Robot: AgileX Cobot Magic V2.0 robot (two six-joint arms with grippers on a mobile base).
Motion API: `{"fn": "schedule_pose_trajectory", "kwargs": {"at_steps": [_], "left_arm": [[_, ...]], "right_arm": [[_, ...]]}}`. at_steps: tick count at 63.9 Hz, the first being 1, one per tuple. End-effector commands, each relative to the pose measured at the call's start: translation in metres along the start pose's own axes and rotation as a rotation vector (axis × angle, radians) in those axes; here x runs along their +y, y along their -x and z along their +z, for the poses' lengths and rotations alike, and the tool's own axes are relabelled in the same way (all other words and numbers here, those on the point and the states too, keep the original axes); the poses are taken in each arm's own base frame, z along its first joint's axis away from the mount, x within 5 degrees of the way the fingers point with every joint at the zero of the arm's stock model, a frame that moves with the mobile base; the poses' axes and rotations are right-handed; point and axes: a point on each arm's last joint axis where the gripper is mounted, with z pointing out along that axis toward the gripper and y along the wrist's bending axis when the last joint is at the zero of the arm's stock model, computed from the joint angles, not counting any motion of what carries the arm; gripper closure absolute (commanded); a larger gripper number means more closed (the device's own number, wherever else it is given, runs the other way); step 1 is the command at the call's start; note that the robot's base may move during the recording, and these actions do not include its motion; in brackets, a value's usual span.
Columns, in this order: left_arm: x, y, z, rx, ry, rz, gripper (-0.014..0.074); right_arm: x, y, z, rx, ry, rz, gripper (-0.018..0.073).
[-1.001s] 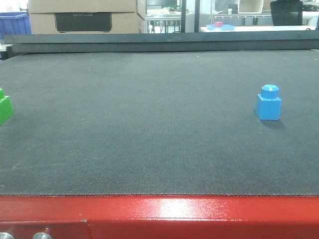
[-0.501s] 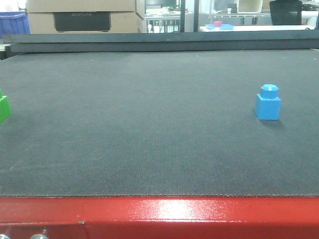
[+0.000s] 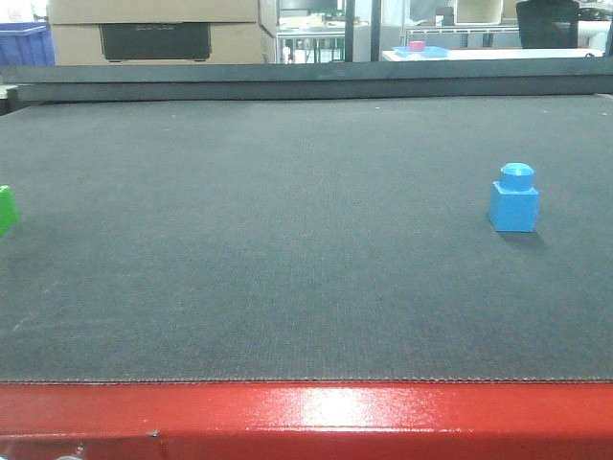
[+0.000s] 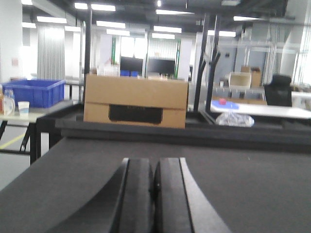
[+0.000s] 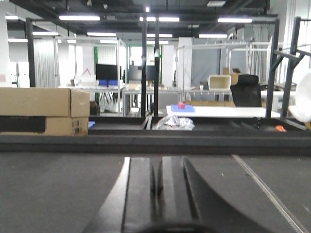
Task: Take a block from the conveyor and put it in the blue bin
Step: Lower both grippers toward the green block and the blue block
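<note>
Left wrist: closed fingers (image 4: 138,199) above conveyor (image 4: 252,184)

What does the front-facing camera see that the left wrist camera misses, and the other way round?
Only the front-facing view shows the blue block standing on the right of the belt, a sliver of a green block at the left edge, and the red frame along the near side. Only the left wrist view shows the left end effector, fingers closed together and pointing along the belt, plus a paper cup off to the left. Both show the conveyor belt, the cardboard box behind it and a blue crate far left.
</note>
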Motion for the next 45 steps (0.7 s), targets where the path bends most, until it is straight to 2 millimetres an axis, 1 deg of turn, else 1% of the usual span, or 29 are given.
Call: {"fn": "schedule_pose_trajectory", "kwargs": {"at_steps": [1, 7, 10, 13, 16, 23, 26, 34, 45], "left_arm": [[-0.001, 0.014, 0.006, 0.090, 0.006, -0.002, 0.0479], [-0.001, 0.030, 0.015, 0.157, 0.010, -0.002, 0.0300], [-0.001, 0.033, 0.021, 0.199, 0.012, -0.002, 0.0245], [-0.001, 0.036, 0.025, 0.241, 0.015, -0.002, 0.0171], [-0.001, 0.038, 0.031, 0.289, 0.017, -0.002, 0.0109], [-0.002, 0.045, 0.042, 0.339, 0.009, 0.001, 0.0015], [-0.003, 0.050, 0.046, 0.349, -0.003, 0.009, 0.0002], [-0.004, 0.056, 0.058, 0.430, -0.020, 0.035, 0.0005], [-0.011, 0.055, 0.083, 0.551, -0.067, 0.071, 0.0005]], "right_arm": [[0.001, 0.012, 0.011, 0.089, 0.003, -0.007, 0.0398], [0.001, 0.016, 0.025, 0.173, 0.004, -0.006, 0.0153], [0.001, 0.015, 0.029, 0.198, 0.004, -0.006, 0.0066], [0.001, 0.013, 0.033, 0.213, 0.003, -0.005, -0.0012], [0.000, 0.013, 0.035, 0.215, 0.003, -0.005, -0.0010], [0.000, 0.017, 0.043, 0.237, 0.002, -0.005, -0.0010], [0.001, 0.020, 0.047, 0.264, 0.003, -0.005, -0.0010], [0.004, 0.030, 0.072, 0.399, 0.036, -0.004, -0.0010], [0.019, 0.039, 0.120, 0.585, 0.146, -0.015, -0.0010]]}}
